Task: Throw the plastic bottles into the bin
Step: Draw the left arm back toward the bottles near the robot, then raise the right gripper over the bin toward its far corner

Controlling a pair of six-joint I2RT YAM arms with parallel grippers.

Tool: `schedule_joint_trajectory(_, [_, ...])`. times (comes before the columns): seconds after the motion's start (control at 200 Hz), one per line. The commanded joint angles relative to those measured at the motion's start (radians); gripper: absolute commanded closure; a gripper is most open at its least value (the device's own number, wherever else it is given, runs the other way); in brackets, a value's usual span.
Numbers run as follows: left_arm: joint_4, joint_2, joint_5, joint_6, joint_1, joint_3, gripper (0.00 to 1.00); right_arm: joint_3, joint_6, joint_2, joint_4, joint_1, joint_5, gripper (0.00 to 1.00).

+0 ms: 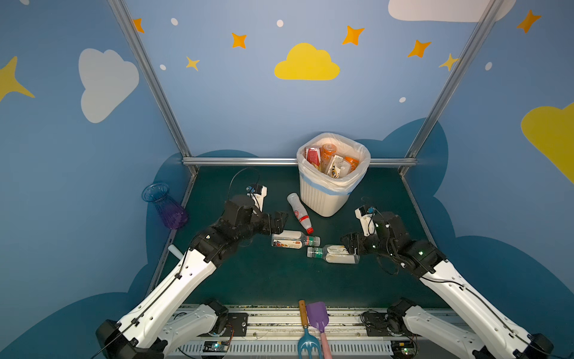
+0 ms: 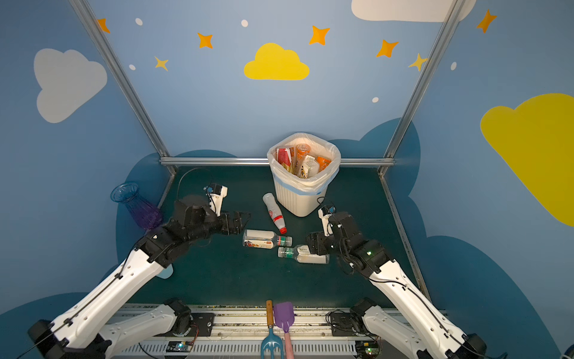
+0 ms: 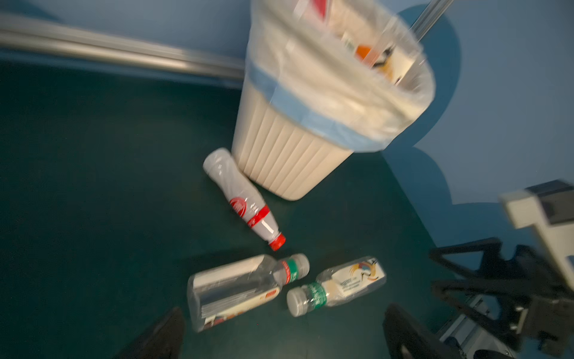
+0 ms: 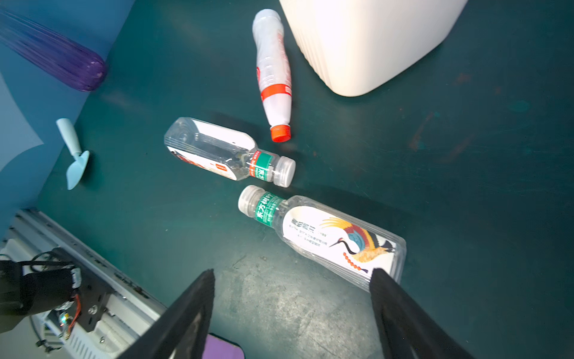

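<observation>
Plainly, three plastic bottles lay on the green table (image 1: 264,279) near the middle, not yet binned. A red-capped bottle (image 1: 299,213) had its base just beside the foot of the bin (image 1: 323,199). A green-banded bottle (image 1: 290,241) lay left of centre, and a crane-label bottle (image 1: 334,253) lay nearer and to its right, their caps almost meeting. The bin stood at the far side, heaped close to its rim with binned bottles (image 1: 329,158). The left gripper (image 1: 281,221) hung just left of the green-banded bottle's base, jaws spread wide and empty. The right gripper (image 4: 292,279) was likewise parted and held nothing, one finger (image 4: 391,298) at the crane-label bottle's base corner. The likeliest trouble was that finger nudging the light, slick bottle, so that it skidded into its neighbour instead of settling between the jaws. With both arms so close over the same patch they could clash, and a bottle dropped on the full pile could roll back out.
</observation>
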Motion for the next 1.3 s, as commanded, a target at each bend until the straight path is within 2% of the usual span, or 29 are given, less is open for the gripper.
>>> schedule_joint_trajectory(0.0, [-0.055, -0.072, -0.041, -0.093, 0.017, -0.094, 0.0, -0.006, 0.024, 0.007, 0.07, 0.012, -0.07, 0.22])
schedule_joint_trajectory(0.18, [-0.057, -0.158, 0.006, -0.163, 0.046, -0.195, 0.0, 0.044, -0.009, 0.104, 0.043, 0.056, -0.067, 0.25])
schedule_joint_trajectory(0.33, [-0.036, -0.205, 0.014, -0.201, 0.059, -0.268, 0.0, 0.083, 0.03, 0.072, 0.048, 0.042, 0.101, 0.19])
schedule_joint_trajectory(0.531, [-0.022, -0.224, 0.046, -0.209, 0.098, -0.286, 0.0, 0.257, 0.012, 0.117, 0.023, -0.094, 0.072, 0.19])
schedule_joint_trajectory(0.646, [-0.022, -0.229, 0.058, -0.209, 0.113, -0.291, 0.0, 0.403, -0.007, 0.17, 0.033, -0.229, 0.044, 0.18])
schedule_joint_trajectory(0.816, [-0.017, -0.24, 0.064, -0.21, 0.123, -0.3, 0.0, 0.714, -0.037, 0.409, -0.047, -0.417, -0.008, 0.18])
schedule_joint_trajectory(0.981, [-0.028, -0.241, 0.067, -0.2, 0.137, -0.291, 0.0, 0.967, -0.024, 0.676, -0.099, -0.535, -0.113, 0.18])
schedule_joint_trajectory(1.171, [-0.044, -0.242, 0.065, -0.189, 0.155, -0.279, 0.0, 1.231, -0.02, 0.94, -0.191, -0.576, -0.236, 0.19])
schedule_joint_trajectory(1.292, [-0.048, -0.241, 0.065, -0.183, 0.168, -0.272, 0.0, 1.329, -0.029, 1.042, -0.22, -0.577, -0.301, 0.21])
